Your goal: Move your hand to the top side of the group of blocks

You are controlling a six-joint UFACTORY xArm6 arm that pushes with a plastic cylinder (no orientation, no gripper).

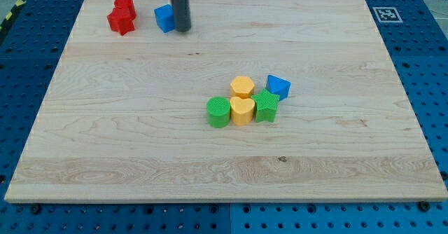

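Observation:
A group of blocks sits right of the board's centre: a green cylinder (218, 112), a yellow heart-shaped block (242, 111), a green star-shaped block (265, 106), a yellow hexagonal block (242, 87) and a blue triangular block (278, 86). They touch or nearly touch one another. My tip (183, 30) is far off at the view's top left, well above and left of the group. It stands right beside a blue block (164, 18), touching or almost touching its right side.
Two red blocks (122, 16) sit together near the board's top left corner, left of the blue block. The wooden board (105, 150) lies on a blue perforated table. A fiducial marker (386, 14) is outside the board's top right corner.

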